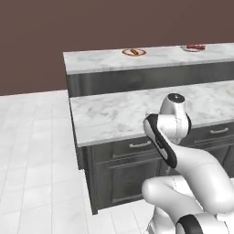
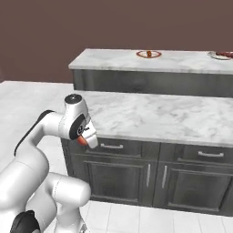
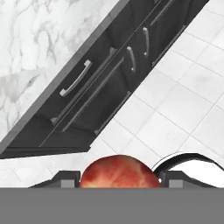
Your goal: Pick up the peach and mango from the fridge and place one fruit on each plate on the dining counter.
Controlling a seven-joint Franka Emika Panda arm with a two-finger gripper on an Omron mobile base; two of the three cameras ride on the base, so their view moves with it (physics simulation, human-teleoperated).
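While the arm is folding back on itself in front of the dark cabinets, the gripper (image 3: 119,183) is pinching a red-orange fruit (image 3: 119,173) between its two dark tips, one tip on each side of the fruit. Whether this fruit is the peach or the mango cannot be told from its mottled red and yellow skin. Seen from the hand, the fruit is sitting right at the gripper, bulging up between the tips and hiding the gap between them. From the right base camera, a small patch of the same fruit (image 2: 82,140) is peeking out just under the white hand, level with the edge of the nearer marble counter (image 2: 159,116) and just in front of the cabinet drawers (image 2: 113,146). From the left base camera the hand is turning away, so the fruit is hidden behind the wrist.

Beyond the nearer counter, the dining counter (image 1: 155,57) is standing higher and farther back, well apart from the gripper. On it, the red-rimmed plate (image 1: 134,52) is lying toward the left, with something small and dark on it that is too small to make out. The second plate (image 1: 193,47) is lying farther right, carrying something reddish. Both plates are far from the held fruit, with the whole nearer counter lying between them and the gripper.
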